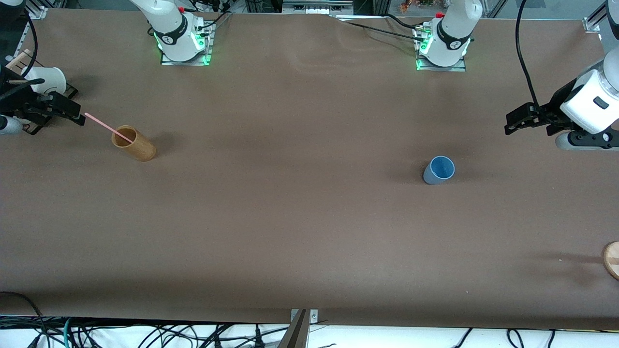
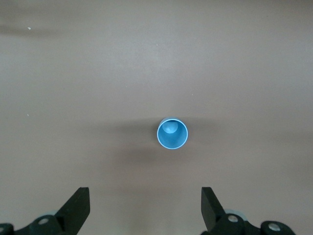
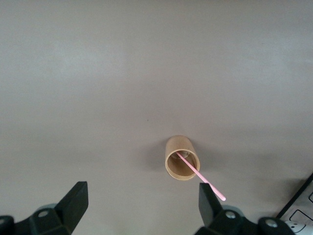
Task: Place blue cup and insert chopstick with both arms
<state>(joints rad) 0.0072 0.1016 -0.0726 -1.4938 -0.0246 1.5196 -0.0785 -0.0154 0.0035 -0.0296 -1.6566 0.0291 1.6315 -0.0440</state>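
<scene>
The blue cup stands upright on the brown table toward the left arm's end; it also shows in the left wrist view. The pink chopstick leans out of a tan bamboo cylinder toward the right arm's end; the right wrist view shows both the chopstick and the cylinder. My left gripper is open and empty, up in the air beside the cup. My right gripper is open and empty, high above the chopstick's upper end.
A white paper cup and a wooden rack sit at the table's edge at the right arm's end. A round wooden piece lies at the edge at the left arm's end, nearer the front camera.
</scene>
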